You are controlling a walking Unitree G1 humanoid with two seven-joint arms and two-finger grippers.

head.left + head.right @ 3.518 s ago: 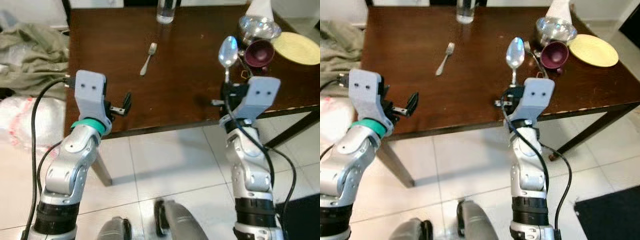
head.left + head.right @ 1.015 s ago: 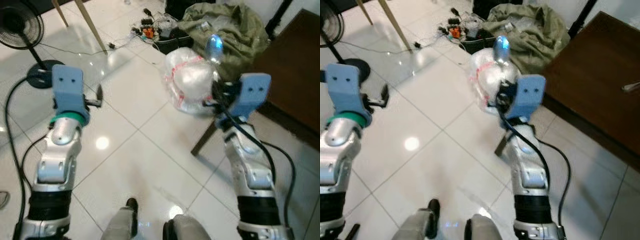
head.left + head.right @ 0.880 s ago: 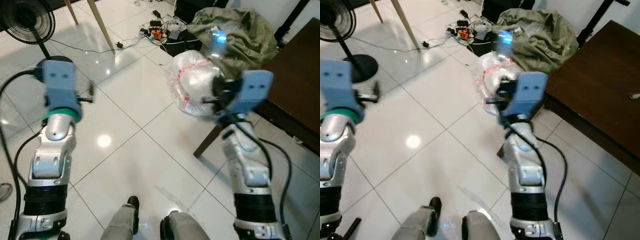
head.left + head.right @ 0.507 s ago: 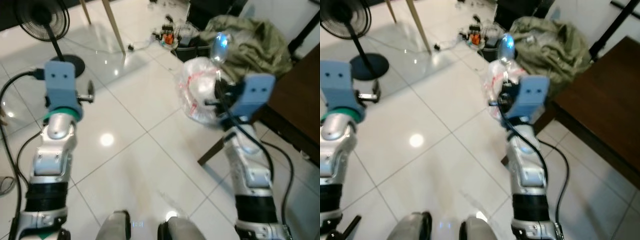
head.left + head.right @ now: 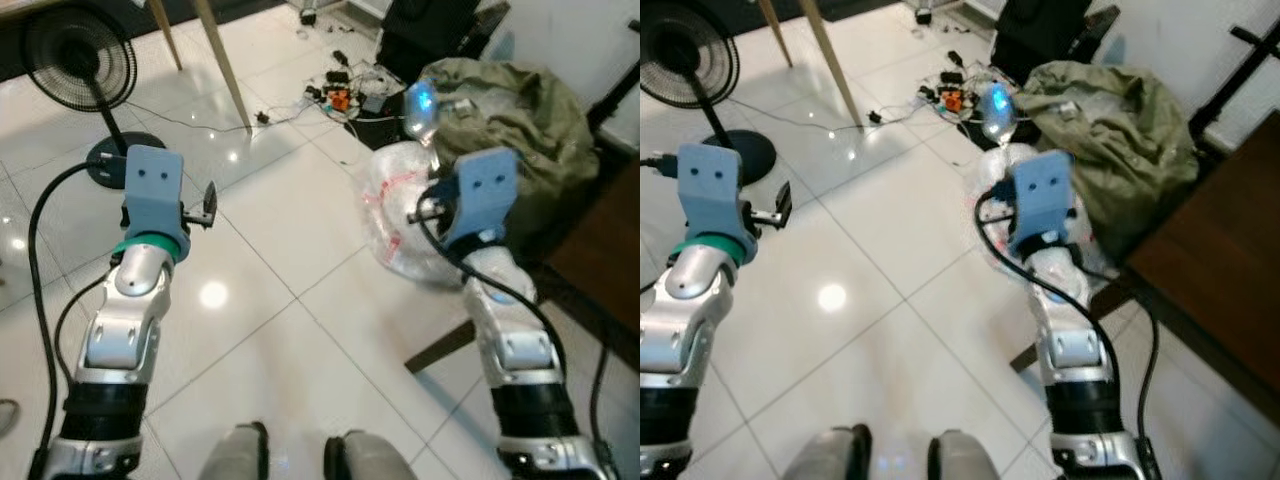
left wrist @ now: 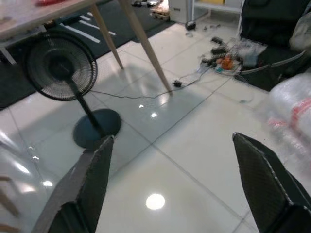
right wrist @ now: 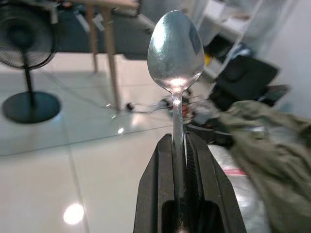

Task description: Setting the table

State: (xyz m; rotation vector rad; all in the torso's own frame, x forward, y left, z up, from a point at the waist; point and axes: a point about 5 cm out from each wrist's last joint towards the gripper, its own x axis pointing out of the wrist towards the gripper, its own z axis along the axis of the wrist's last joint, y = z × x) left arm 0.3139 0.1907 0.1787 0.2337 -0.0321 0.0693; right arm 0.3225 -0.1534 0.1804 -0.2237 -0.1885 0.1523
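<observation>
A: Which step was it? The brown surface (image 5: 1230,290) sat at 3 o'clock, the fan (image 5: 75,50) at 10.

B: Carrying, I'd guess. Right gripper (image 7: 178,145) fingers clenched the spoon (image 7: 175,46) level; left gripper (image 6: 170,184) fingers were spread, empty. Next it needed to face the light wooden table.

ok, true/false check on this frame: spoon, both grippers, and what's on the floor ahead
1. The right gripper is shut on a spoon, bowl end pointing out past the fingertips. True.
2. The left gripper is carrying a fork. False: its fingers are spread wide with nothing between them.
3. A standing fan is on the tiled floor ahead of the left arm. True.
4. The spoon is lying on the wooden table. False: it is held up in the air over the floor.
5. A clear plastic bag lies by an olive cloth heap. True.
</observation>
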